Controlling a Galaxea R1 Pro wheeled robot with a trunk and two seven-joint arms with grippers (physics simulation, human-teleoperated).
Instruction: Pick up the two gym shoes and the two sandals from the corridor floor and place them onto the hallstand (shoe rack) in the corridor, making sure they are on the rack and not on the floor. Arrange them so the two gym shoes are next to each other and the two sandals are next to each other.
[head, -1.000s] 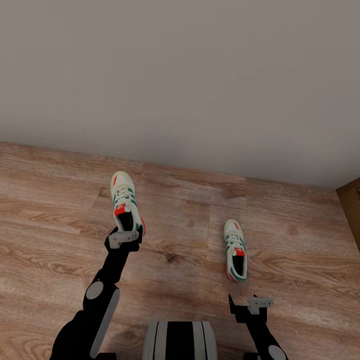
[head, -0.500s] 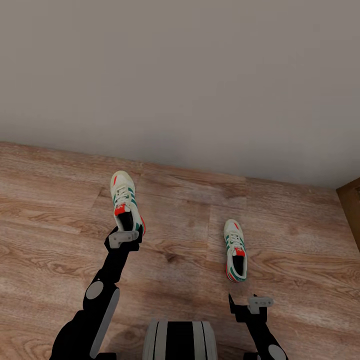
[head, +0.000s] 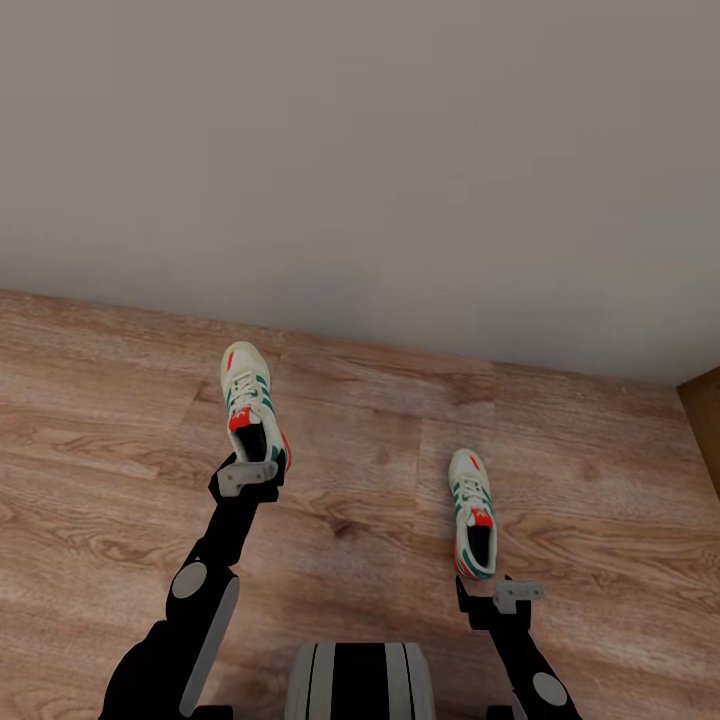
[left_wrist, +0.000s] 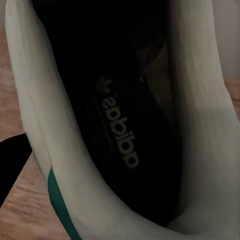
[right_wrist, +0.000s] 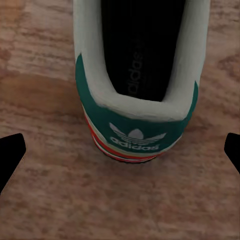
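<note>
A: Head view, quick pass. Left gripper (head: 248, 470) is clamped on the heel end of one gym shoe (head: 248, 402); that shoe looks lifted off the corridor floor (head: 380, 470), toe pointing toward the grey wall (head: 400, 150).

B: Does the left wrist view confirm the grip?

A: Yes. The camera looks straight into the shoe opening (left_wrist: 125, 125): dark insole with a printed logo, cream collar on both sides, green stripe on the outside. One dark fingertip (left_wrist: 10, 165) sits just outside the collar, so the jaws are pinching the shoe wall.

B: Second gym shoe?

A: On the floor, well apart from the held shoe, toward the robot's right (head: 472, 512), toe also toward the wall. The right gripper (head: 500, 596) sits just behind its heel.

B: Right jaws?

A: Spread wide and holding nothing. In the right wrist view the two dark fingertips (right_wrist: 11, 152) sit at opposite edges, with the shoe's green heel tab (right_wrist: 137, 130) between them, not touching either.

B: Anything else?

A: Brown wooden edge (head: 705, 420) past the second shoe, far from the held one. Robot trunk (head: 360, 680) between the arms.
</note>
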